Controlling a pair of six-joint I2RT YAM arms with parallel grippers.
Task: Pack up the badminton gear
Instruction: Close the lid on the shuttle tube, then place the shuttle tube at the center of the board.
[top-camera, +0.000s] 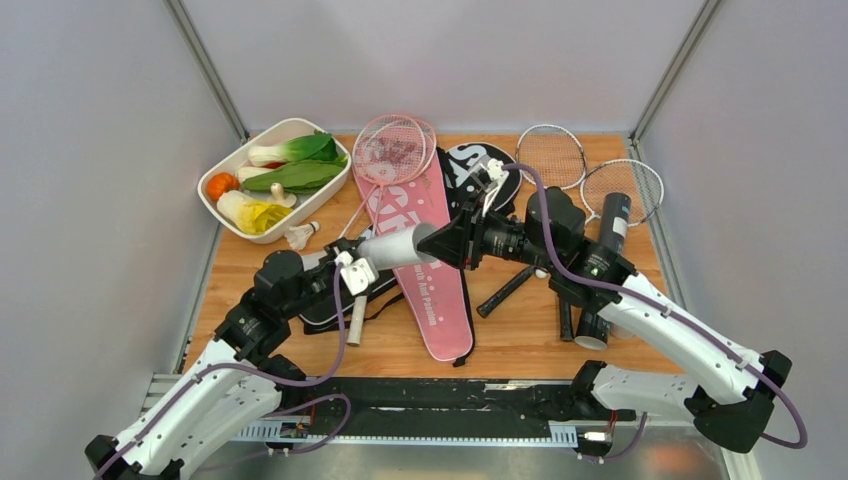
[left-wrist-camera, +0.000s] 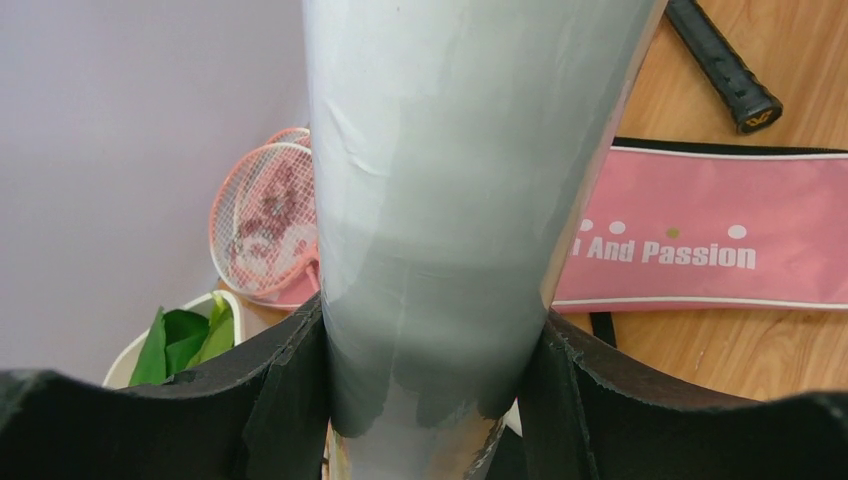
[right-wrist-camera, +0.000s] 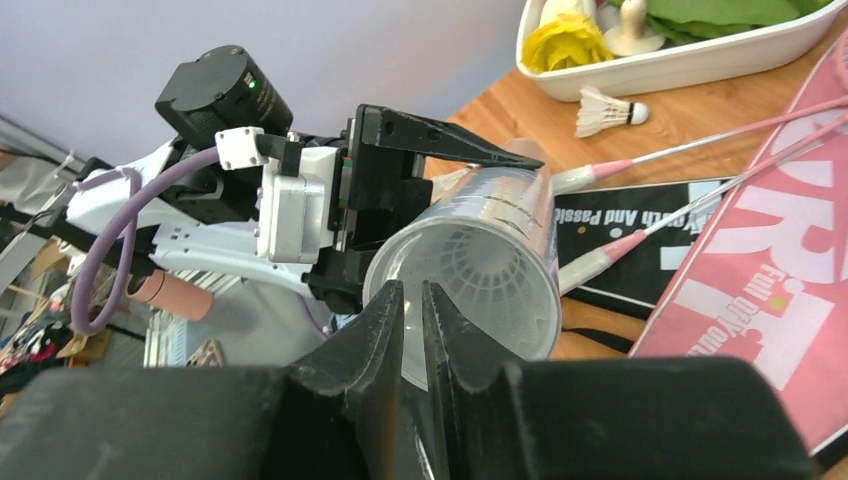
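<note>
Left gripper (left-wrist-camera: 430, 375) pinches the clear tube (top-camera: 395, 247) by its left end, level above the centre of the surface (top-camera: 520, 340), with 1 shuttlecock (right-wrist-camera: 480, 265) inside. Right gripper (right-wrist-camera: 413, 300), almost pressed together and visibly empty, sits at the mouth. The tube is probably light, thin-walled and slippery: clamp mid-body, gently.

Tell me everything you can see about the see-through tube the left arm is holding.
The clear tube is a long cylinder of frosted, translucent plastic that looks silvery grey. The left gripper clamps it from both sides, holding it roughly level above the pink cover. Its open mouth faces the right gripper, whose nearly closed fingertips sit at the lower rim; whether they touch it cannot be told. A white shuttlecock shows inside, its lattice skirt visible.
</note>
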